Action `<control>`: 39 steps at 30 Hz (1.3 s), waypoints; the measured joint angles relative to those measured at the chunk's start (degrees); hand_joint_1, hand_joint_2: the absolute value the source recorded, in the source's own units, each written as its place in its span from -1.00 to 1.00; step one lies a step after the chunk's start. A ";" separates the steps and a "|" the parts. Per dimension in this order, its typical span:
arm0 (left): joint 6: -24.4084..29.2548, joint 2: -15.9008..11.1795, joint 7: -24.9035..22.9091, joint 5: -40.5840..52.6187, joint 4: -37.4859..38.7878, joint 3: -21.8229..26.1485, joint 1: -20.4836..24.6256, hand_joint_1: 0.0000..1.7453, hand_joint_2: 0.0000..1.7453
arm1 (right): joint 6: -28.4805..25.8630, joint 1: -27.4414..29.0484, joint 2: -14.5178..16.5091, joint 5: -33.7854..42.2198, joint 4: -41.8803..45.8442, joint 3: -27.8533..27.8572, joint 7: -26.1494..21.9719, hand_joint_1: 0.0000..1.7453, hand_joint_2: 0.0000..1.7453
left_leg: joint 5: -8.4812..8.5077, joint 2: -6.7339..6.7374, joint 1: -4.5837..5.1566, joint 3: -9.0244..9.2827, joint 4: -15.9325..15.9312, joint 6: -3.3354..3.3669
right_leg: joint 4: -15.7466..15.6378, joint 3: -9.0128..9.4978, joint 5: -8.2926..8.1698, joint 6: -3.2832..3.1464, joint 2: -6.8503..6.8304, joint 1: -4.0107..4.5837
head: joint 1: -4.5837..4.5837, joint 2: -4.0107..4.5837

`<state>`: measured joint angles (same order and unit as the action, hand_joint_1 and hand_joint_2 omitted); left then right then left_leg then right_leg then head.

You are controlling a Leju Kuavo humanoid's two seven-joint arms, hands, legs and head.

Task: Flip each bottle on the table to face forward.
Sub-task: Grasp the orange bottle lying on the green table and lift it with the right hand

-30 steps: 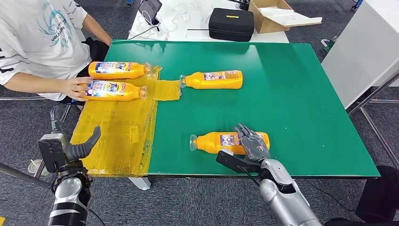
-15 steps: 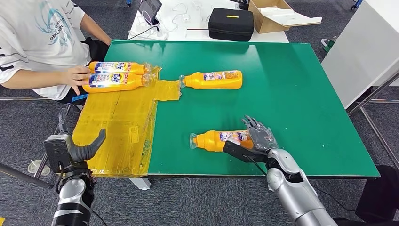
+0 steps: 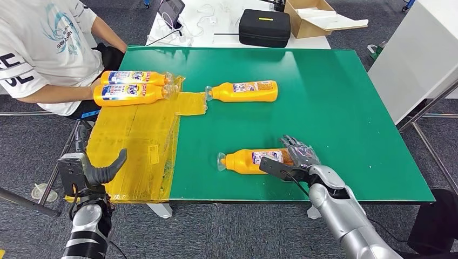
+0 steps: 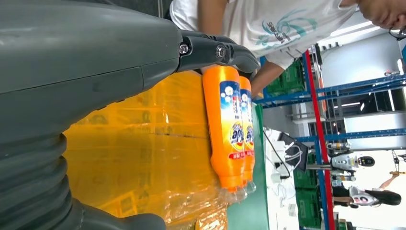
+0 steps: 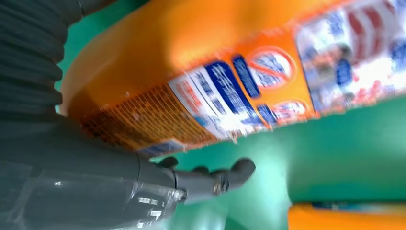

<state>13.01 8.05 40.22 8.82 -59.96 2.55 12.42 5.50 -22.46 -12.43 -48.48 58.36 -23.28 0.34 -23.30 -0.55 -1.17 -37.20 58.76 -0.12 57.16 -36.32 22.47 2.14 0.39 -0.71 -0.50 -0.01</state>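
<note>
Since a second ago: right hand (image 3: 298, 156) has shifted from over the label to the base end of the near bottle (image 3: 254, 161), and the bottle has hardly rolled, label facing much as before. The person's hand has pulled back off the two bottles on the yellow sheet (image 3: 132, 145). Left hand (image 3: 102, 170) has shifted slightly.

Right hand: fingers draped over the bottle's base, thumb reaching under it in the right wrist view (image 5: 210, 179). Looks like a loose cupping contact; can't tell if it's a real grip or just a push. Wrist view is motion-blurred.

Left hand: fingers apart, holding nothing, just off the near edge of the yellow sheet.

Key relation: near bottle lies on the green table (image 3: 335, 108), well to the right of the yellow sheet, long axis left-right, cap toward the sheet, base under the right hand. Right hand is in contact; left is well apart. My read: the flip is to be a roll about the long axis.

Far bottle (image 3: 243, 90) lies just beyond the sheet's far right corner, same orientation. Left-side bottles (image 3: 127, 93) sit touching side by side on the sheet's far end.
</note>
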 joint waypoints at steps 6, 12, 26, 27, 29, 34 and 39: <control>-0.15 0.12 -0.01 -0.36 1.47 -0.34 1.05 -1.00 1.00 | 2.35 -4.00 -0.63 1.64 -5.64 -1.91 -1.94 -1.00 1.00 | -0.01 0.08 0.00 0.22 0.00 0.00 | -0.02 0.15 -0.03 -0.01 0.09 0.00 | 0.00 0.01; -0.31 0.24 -0.01 -0.49 2.25 -0.34 1.37 -1.00 1.00 | 3.45 -5.88 -0.91 2.07 -8.18 -3.02 -2.29 -0.68 1.00 | 0.01 0.08 0.00 0.32 0.00 0.00 | -0.02 0.24 -0.05 0.01 0.09 0.00 | 0.00 -0.01; -1.41 1.26 -0.01 -2.23 2.79 -0.38 2.08 -1.00 1.00 | 1.25 -5.75 -1.96 7.20 -7.91 -5.28 -3.69 1.00 1.00 | 0.00 0.07 0.00 0.32 0.01 0.01 | -0.02 0.28 -0.05 0.02 0.08 0.00 | 0.01 0.00; -1.42 1.31 -0.01 -2.18 2.95 -0.38 2.10 -1.00 1.00 | 0.32 -5.28 -1.94 7.78 -7.56 -5.26 -3.77 1.00 1.00 | 0.00 0.06 0.00 0.31 0.01 0.01 | -0.02 0.28 -0.04 0.02 0.08 0.00 | 0.01 0.00; -1.37 1.39 -0.01 -1.97 3.31 -0.39 2.15 -1.00 1.00 | -2.06 -4.14 -1.74 8.82 -6.81 -5.12 -3.96 1.00 1.00 | 0.00 0.06 0.00 0.30 0.00 0.00 | -0.01 0.28 -0.04 0.02 0.08 0.01 | 0.00 0.00; -1.11 1.52 -0.01 -1.15 4.12 -0.43 2.17 -1.00 1.00 | -8.98 -0.48 0.16 11.36 -4.08 -3.09 -5.63 1.00 1.00 | -0.03 0.05 -0.02 0.25 0.00 -0.03 | -0.01 0.21 -0.03 0.02 0.08 0.03 | 0.00 0.00; -2.85 1.89 -0.01 -1.54 4.37 -0.37 2.04 -1.00 1.00 | -17.19 4.54 3.63 12.50 0.74 0.70 -8.89 1.00 1.00 | -0.03 0.02 -0.03 0.04 0.00 -0.04 | 0.00 0.03 -0.02 0.02 0.07 0.04 | -0.01 0.00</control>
<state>10.16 9.95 40.22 7.28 -55.59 2.18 14.45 -11.69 -17.91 -8.79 -35.98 59.10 -22.59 -8.55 -23.33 -0.53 -1.19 -37.17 58.76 -0.16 57.16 -36.29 22.45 2.16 0.46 -0.67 -0.51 -0.01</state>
